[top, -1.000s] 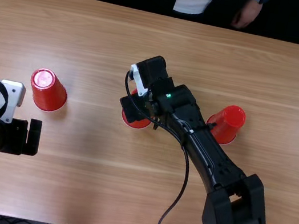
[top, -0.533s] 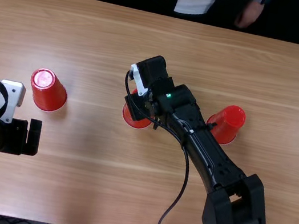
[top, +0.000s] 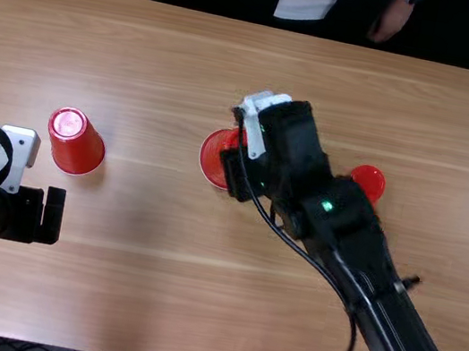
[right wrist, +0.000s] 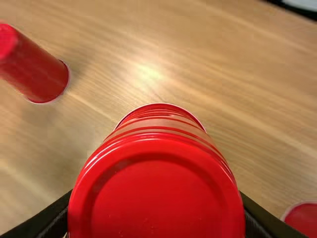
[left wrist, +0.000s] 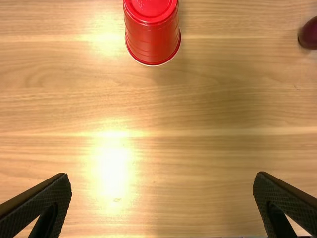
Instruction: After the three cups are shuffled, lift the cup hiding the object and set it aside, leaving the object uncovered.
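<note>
Three red cups are in view, upside down. The left cup (top: 75, 141) (left wrist: 151, 29) (right wrist: 30, 69) rests on the table. My right gripper (top: 240, 166) (right wrist: 158, 225) is shut on the middle cup (top: 217, 156) (right wrist: 157, 188) and holds it tilted above the wood. The right cup (top: 367, 181) (right wrist: 301, 217) is partly hidden behind my right arm. A small dark rounded thing (left wrist: 309, 32) shows at the edge of the left wrist view; I cannot tell what it is. My left gripper (top: 49, 216) (left wrist: 158, 213) is open near the table's front left, short of the left cup.
The wooden table (top: 175, 47) stretches bare behind and in front of the cups. A person stands at the far edge, hands off the table. My right arm crosses diagonally from the bottom right toward the middle.
My right arm has risen with the middle cup, carrying it up and slightly right; the arm now covers more of the right cup. The left arm and left cup stay put.
</note>
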Robot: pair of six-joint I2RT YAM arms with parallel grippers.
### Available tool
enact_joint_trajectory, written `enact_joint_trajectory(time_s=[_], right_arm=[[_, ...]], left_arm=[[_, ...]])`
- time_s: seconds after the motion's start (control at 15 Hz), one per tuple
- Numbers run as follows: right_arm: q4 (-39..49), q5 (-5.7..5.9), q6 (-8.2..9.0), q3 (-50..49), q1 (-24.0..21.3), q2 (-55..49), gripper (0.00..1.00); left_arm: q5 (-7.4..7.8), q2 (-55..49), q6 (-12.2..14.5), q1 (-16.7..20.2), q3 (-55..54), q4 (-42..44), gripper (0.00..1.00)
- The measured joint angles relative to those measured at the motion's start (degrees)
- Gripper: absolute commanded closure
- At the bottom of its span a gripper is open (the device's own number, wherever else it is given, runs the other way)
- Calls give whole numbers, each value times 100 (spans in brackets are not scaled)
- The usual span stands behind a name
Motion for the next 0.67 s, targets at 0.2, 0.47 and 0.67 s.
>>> enact_joint_trajectory(time_s=[0.2,0.47,0.67], right_arm=[[0,4,24,-1005,-330,-833,94],[-2,4,33,-2135,-431,-1012,92],[85,4,42,-2686,-428,-1012,91]], left_arm=[[-2,0,0,-2,2,-33,0],[-2,-87,-2,0,2,-70,0],[-9,-162,-2,0,2,-83,0]])
